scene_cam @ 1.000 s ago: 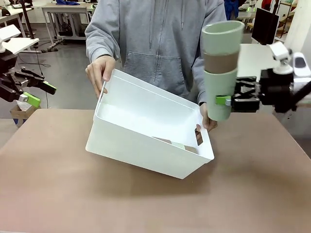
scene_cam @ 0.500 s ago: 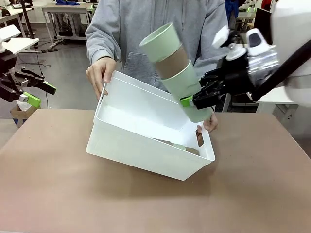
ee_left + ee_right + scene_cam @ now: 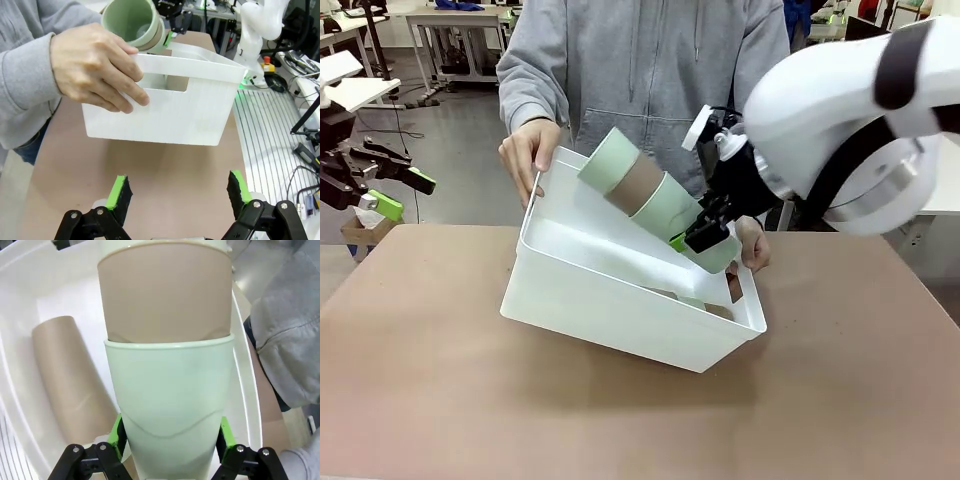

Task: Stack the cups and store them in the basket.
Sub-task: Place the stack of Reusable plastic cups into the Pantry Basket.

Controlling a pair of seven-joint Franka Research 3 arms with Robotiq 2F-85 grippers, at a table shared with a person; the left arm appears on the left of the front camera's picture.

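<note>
Brown worktop (image 3: pixel 620 420) carries the white basket (image 3: pixel 620 310), which a person tips up on its near edge so the open mouth faces the robot, seemingly to make a slanted entry easy; the person's one hand (image 3: pixel 528 155) grips the far left rim and the other hand (image 3: pixel 752 245) steadies the right end by the handle slot; the right gripper (image 3: pixel 705 235) has its jaws closed around the bottom mint cup of a stack of cups (image 3: pixel 655 205), a tan one and another mint one nested above it, leaning over the basket's far rim with the open end up and left; inside, a tan cup (image 3: pixel 75 375) already lies on its side along one wall, so free floor remains beside it; I judge the stack must clear the rim and that lying cup; the left gripper (image 3: pixel 180 192) hangs apart with jaws wide and empty, well off to the left of the basket.
</note>
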